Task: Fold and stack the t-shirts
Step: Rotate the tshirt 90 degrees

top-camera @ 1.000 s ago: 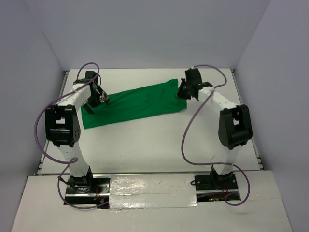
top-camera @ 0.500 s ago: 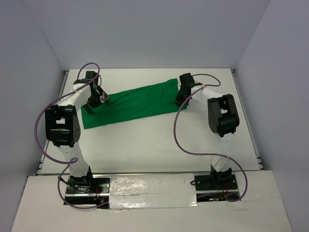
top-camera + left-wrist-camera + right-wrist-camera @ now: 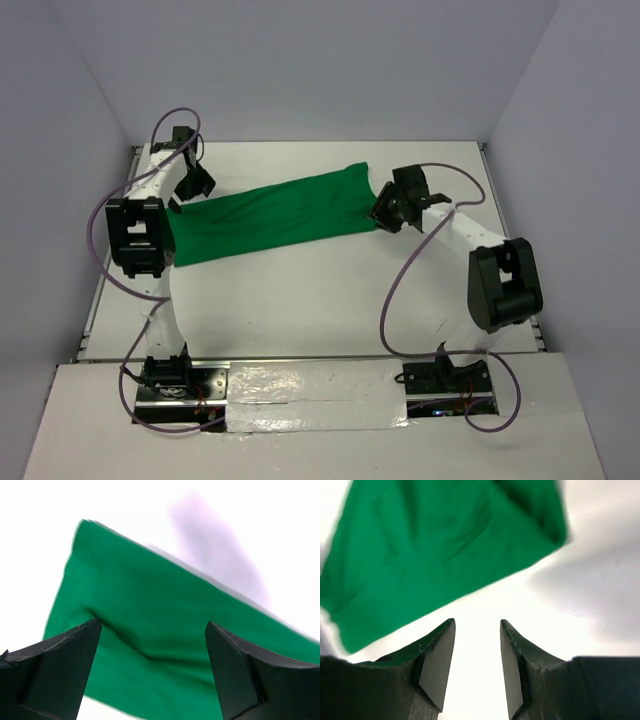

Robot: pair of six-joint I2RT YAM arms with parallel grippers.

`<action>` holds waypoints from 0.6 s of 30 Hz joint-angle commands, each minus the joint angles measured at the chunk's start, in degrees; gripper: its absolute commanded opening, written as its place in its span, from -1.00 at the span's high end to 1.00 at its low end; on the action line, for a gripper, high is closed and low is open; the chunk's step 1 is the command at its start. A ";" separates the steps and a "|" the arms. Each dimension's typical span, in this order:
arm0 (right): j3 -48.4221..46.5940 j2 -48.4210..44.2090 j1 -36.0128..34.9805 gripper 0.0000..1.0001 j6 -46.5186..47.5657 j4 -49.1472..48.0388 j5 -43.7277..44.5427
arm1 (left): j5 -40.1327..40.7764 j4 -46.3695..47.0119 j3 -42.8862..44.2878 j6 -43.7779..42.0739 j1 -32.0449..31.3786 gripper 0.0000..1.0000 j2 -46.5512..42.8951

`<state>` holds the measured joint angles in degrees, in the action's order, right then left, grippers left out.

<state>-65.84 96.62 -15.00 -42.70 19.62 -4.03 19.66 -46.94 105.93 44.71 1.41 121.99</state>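
1. Your left fingers (image 3: 60, 670) stand wide apart, gripping nothing, poised over the left end of the t-shirt (image 3: 270, 215).
2. You see the t-shirt lying as a long green band slanting across the far half of the white surface (image 3: 300, 300), between both arms.
3. Your right fingers (image 3: 437, 665) are slightly parted and empty, over bare surface just beside the t-shirt's right end.

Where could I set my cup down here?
Widest bare table lies between the green t-shirt and the arm bases. A narrower strip runs behind the shirt, by the back wall. Crowded: the shirt's ends, at the left gripper and right gripper.
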 commanded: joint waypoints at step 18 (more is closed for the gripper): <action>-31.89 34.11 -1.17 0.05 -15.58 -2.96 -7.92 | -7.85 -0.61 -40.40 9.85 -5.52 -0.99 -18.15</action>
<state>-85.54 124.14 -15.90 -58.54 10.87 -13.23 18.15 -40.53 74.81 50.63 0.51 109.14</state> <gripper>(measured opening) 0.477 0.994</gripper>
